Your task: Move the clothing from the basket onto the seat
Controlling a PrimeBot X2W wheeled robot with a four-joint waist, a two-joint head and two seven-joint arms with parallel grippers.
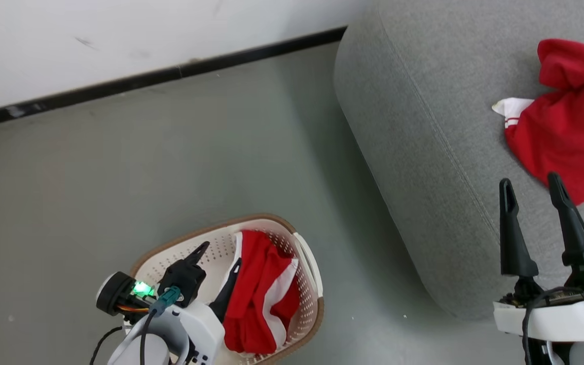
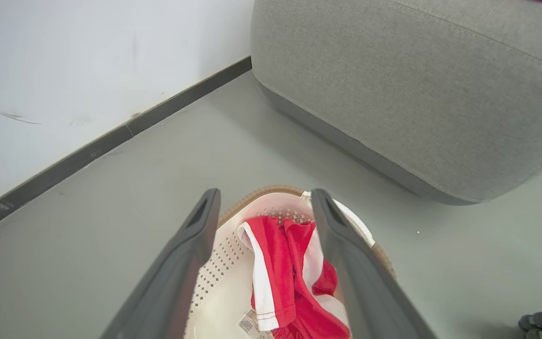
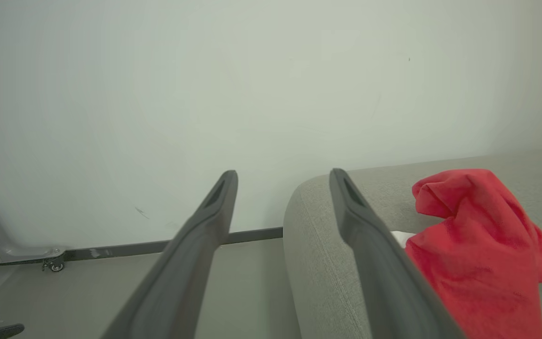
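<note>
The left tool hangs over the basket on the floor. Its fingers are spread wide and hold nothing, just beside a red garment bunched against the basket's right wall. Further right, the grey seat carries a second red garment towards its right edge. The right tool is beside it, wide open and empty.

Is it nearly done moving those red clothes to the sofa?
About halfway. One red garment lies on the seat. Nothing is in hand: the left gripper hangs open over the basket, the right gripper open above the seat. A second garment in the basket is left to move.
</note>
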